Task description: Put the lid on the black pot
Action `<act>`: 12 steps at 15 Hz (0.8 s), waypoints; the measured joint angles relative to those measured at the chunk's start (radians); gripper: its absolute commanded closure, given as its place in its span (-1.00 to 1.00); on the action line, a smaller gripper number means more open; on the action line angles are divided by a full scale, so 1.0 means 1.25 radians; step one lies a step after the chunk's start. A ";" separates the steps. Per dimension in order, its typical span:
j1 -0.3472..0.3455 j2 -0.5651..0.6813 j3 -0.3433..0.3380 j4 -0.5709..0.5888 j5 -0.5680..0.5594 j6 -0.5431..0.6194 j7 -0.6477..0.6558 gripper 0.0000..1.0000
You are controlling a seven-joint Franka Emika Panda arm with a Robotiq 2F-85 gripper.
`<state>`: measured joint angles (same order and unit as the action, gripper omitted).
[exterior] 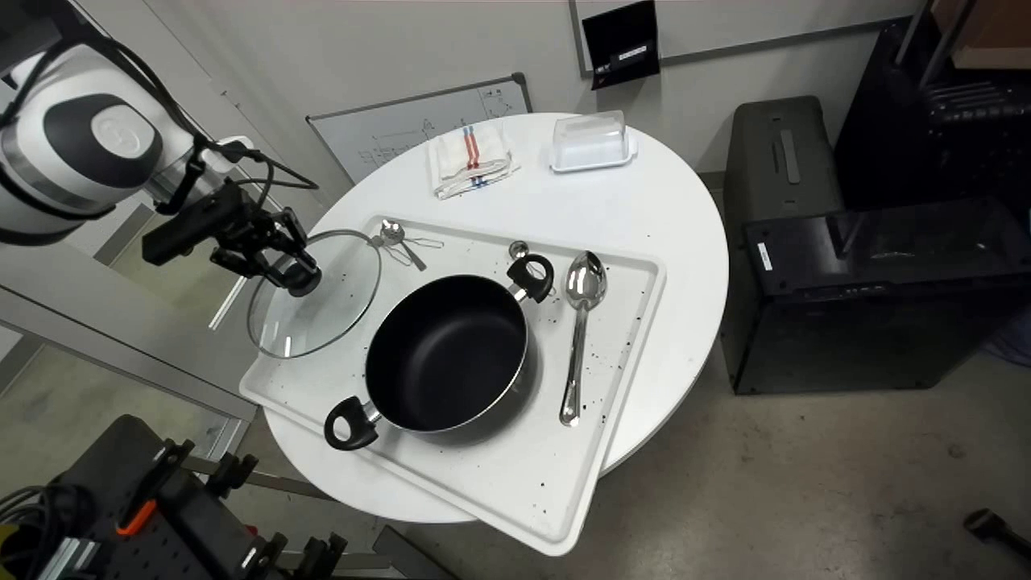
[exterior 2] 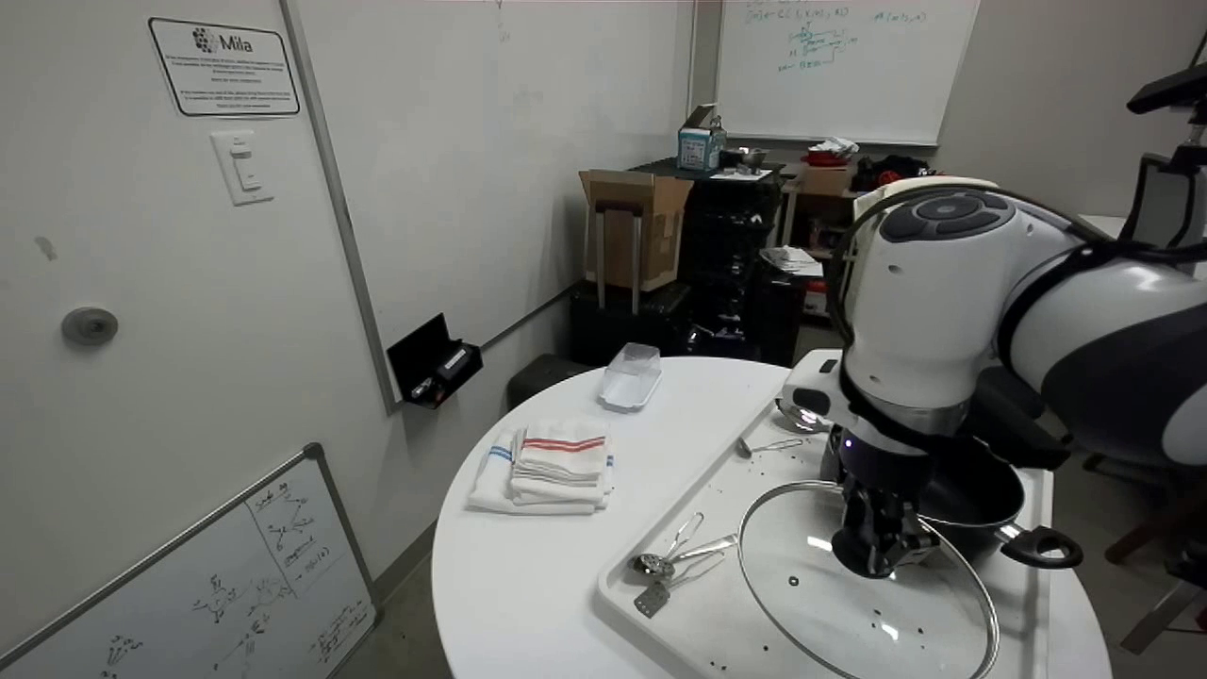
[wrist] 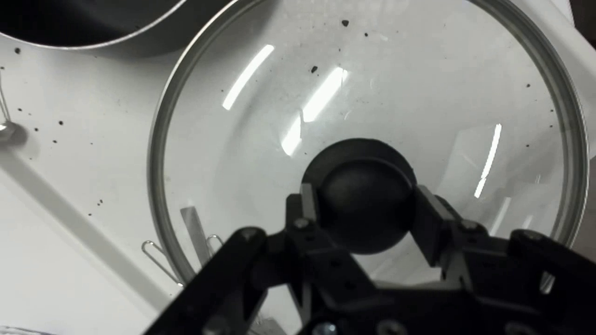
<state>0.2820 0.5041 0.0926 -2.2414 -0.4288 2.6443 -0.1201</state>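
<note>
The lid is round clear glass with a thin metal rim and a dark knob. My gripper has a finger on each side of the knob and is shut on it. In an exterior view the lid appears held above the tray's corner, partly past the table edge. It also shows in an exterior view below my gripper. The black pot stands uncovered on the tray, beside the lid, with its two loop handles out. Part of the pot shows in the wrist view; in an exterior view the arm partly hides it.
The white tray lies on a round white table. A large silver spoon lies beside the pot. Several small utensils lie along the tray's edge. A folded towel and a clear-covered dish stand behind the tray.
</note>
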 measured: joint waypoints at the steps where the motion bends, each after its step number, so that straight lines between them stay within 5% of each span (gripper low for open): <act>1: -0.004 -0.015 0.001 -0.004 0.002 -0.014 0.000 0.50; 12: -0.119 -0.108 -0.022 -0.047 0.045 -0.062 -0.001 0.50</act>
<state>0.1339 0.3688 0.0648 -2.2996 -0.3727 2.5669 -0.1209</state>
